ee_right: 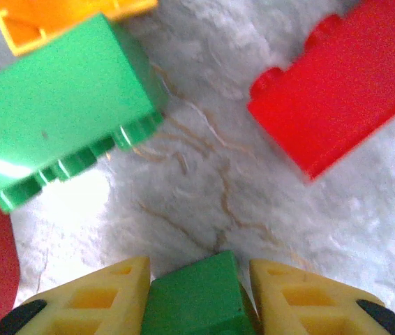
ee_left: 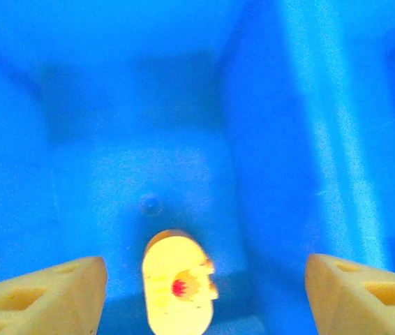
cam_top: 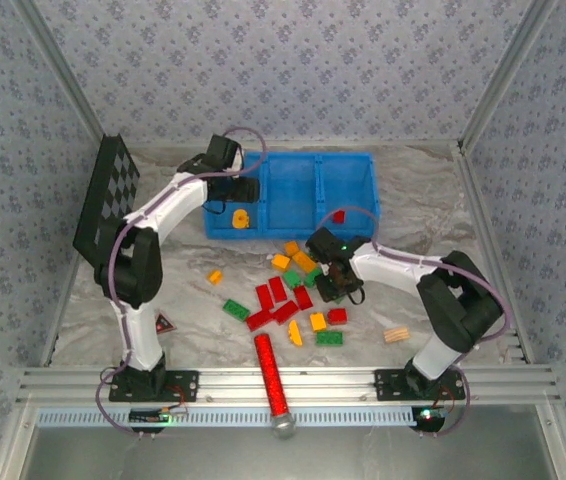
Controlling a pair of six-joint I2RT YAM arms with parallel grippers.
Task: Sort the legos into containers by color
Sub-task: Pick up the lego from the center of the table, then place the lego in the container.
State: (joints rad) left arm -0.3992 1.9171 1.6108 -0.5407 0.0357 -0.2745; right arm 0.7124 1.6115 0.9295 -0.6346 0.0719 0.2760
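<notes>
Gripping a green lego (ee_right: 196, 289) on the bench (ee_right: 204, 181), with the other arm open over the blue bin (cam_top: 348, 158).
Right end effector (ee_right: 199, 307) is clenched on the green lego among the loose legos (cam_top: 288, 295). Bare bench lies ahead, between a bigger green brick (ee_right: 58, 112) and a red brick (ee_right: 337, 91). Left end effector (ee_left: 204, 283) stands released above the left compartment (ee_left: 135, 105). A yellow lego (ee_left: 176, 286) sits below it, apart from the divider wall (ee_left: 260, 139).

legos (cam_top: 285, 311) roughly 18 | bin compartments (cam_top: 303, 156) 3 | arms (cam_top: 173, 205) 2 | red cylinder (cam_top: 268, 370) 1 | tan block (cam_top: 395, 335) 1
</notes>
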